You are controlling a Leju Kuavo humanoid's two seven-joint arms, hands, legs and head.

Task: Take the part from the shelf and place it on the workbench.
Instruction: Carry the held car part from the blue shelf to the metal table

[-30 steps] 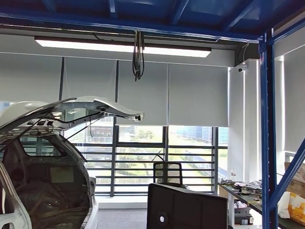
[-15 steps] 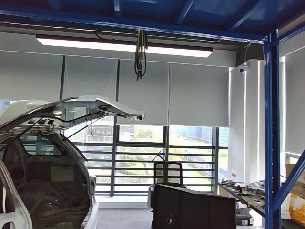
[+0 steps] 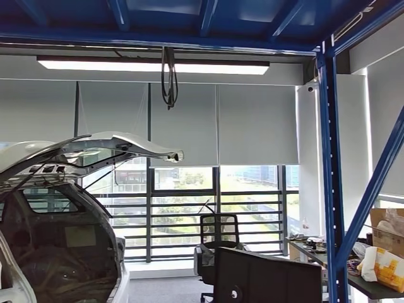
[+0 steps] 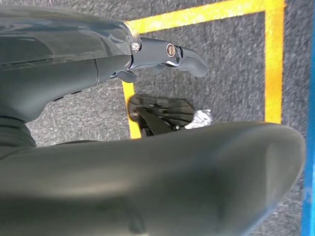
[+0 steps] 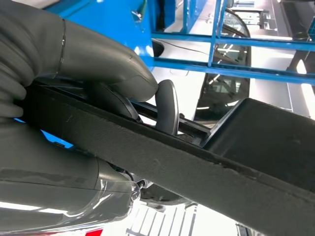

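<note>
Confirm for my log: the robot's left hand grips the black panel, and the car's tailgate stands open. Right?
No. The right hand grips the black panel, as the right wrist view shows; the left hand holds nothing. The car's tailgate does stand open.

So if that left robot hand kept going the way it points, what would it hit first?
Most likely the grey carpet floor, close to the yellow tape line. Nothing else seems to lie ahead of the left robot hand, though depth is unclear.

A workshop: a stripped car body (image 3: 57, 240) with raised tailgate beside blue steel racking (image 3: 331, 177).
</note>
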